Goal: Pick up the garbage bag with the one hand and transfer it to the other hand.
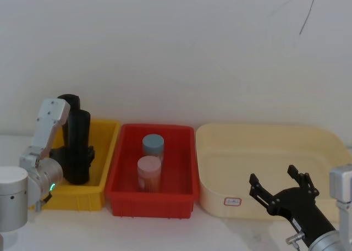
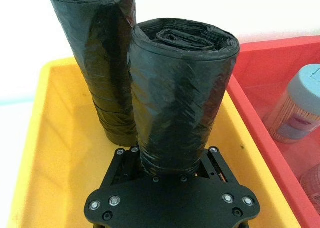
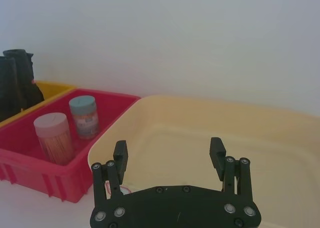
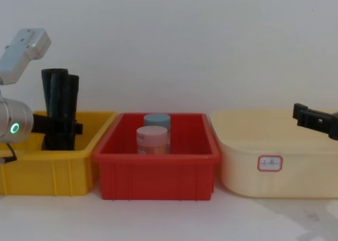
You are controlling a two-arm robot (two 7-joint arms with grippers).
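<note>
Because the handover likely needs a free end, the left tool (image 1: 82, 153) is clamped low around the garbage bag (image 2: 182, 98), which stands upright in the yellow bin (image 2: 55, 138) just beside a second black roll (image 2: 100, 63). Across the table (image 1: 165, 232), the right tool (image 3: 169, 155) hovers spread wide and empty by the cream tub (image 3: 260, 133), apparently ready to receive.

1. The garbage bag (image 2: 180, 98) is made of thin plastic film, wrinkled and faintly shiny (the roll behind (image 2: 95, 53) alike).
2. The red bin (image 4: 156, 177) and yellow bin (image 4: 42, 177) are moulded from smooth, half-glossy plastic.
</note>
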